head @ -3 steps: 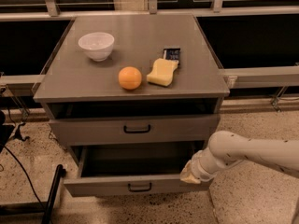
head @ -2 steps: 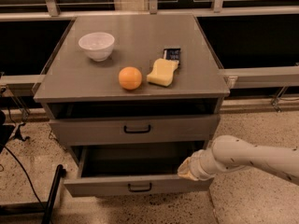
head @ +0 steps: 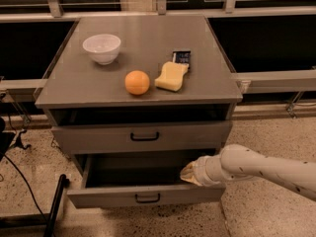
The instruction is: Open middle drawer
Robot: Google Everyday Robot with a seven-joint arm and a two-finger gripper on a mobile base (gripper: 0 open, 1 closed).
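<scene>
- white bowl (head: 101, 47), orange (head: 137, 82), yellow sponge (head: 171, 76) sitting on cabinet top (head: 148, 38), nothing to do with job
- upper drawer (head: 144, 136) shut
- middle drawer (head: 113, 197) right below it, pulled well out, dark inside showing
- gripper (head: 191, 174) at drawer's right side, over open box near front corner
- claw closed, can't tell if gripping anything
- imo opening basically done, only thing left is getting arm clear
</scene>
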